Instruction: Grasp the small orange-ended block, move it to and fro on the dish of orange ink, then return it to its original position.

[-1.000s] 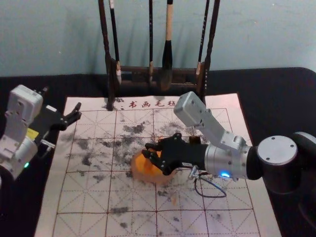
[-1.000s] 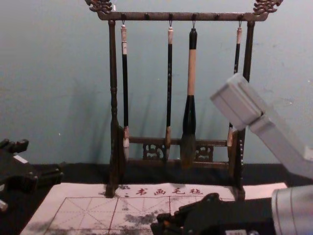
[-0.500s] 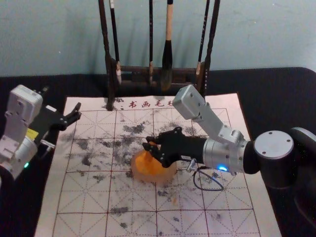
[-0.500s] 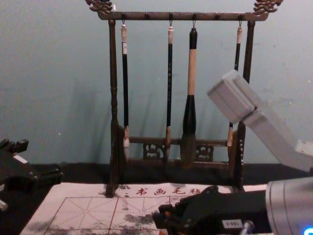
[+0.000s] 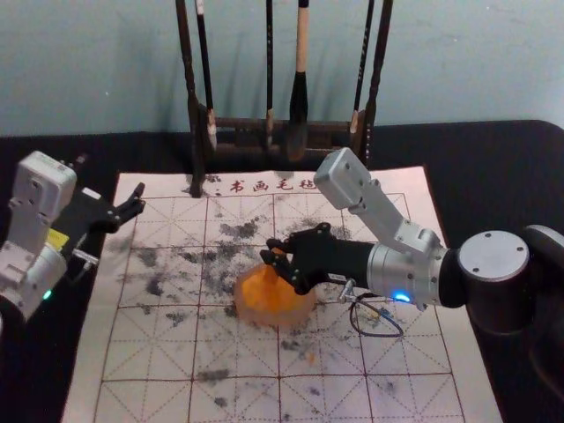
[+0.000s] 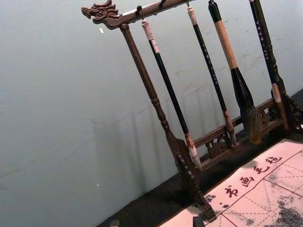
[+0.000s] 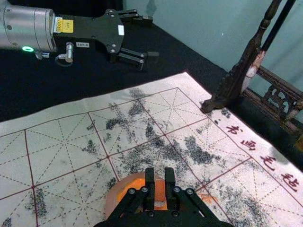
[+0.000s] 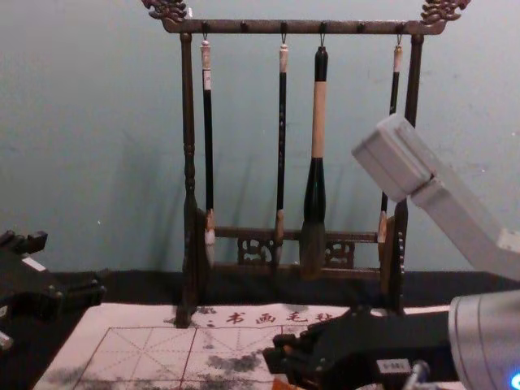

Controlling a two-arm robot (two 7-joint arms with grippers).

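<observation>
- The table [image 5: 493, 194] is covered in black cloth.
- The mat [image 5: 159, 352] is gridded, ink-blotched.
- By the carved wooden rack [image 8: 188, 162], slender brushes [image 8: 315, 122] are held hanging.
- The left gripper [image 5: 111, 175] is parked left, fingers spread, empty.
- The right gripper [image 5: 270, 250] is held above the round, translucent dish [image 5: 304, 308].
- Between its nearly closed fingers, the orange block [image 7: 160, 193] is gripped over the dish.
</observation>
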